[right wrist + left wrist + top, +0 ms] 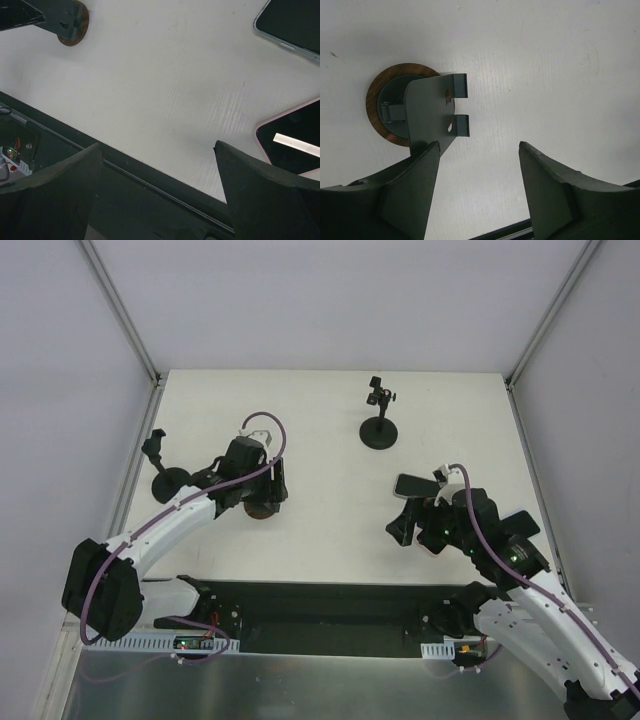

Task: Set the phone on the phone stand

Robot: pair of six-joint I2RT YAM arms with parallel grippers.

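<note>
The phone stand (432,112) has a round wood-coloured base and a grey plate with two prongs; it also shows in the top view (262,510). My left gripper (480,150) is open and empty just above it, its left finger over the plate's lower edge; it also shows in the top view (264,495). A phone with a light-grey rim (295,22) lies flat, also seen in the top view (418,483). A pink-rimmed phone (295,145) lies flat beside my right finger. My right gripper (159,146) is open and empty near the table's front edge; the top view (415,532) shows it too.
A black stand with a round base (380,430) is at the back centre. Another black stand (168,480) sits at the left edge. A black strip (150,185) runs along the table's near edge. White walls enclose the table.
</note>
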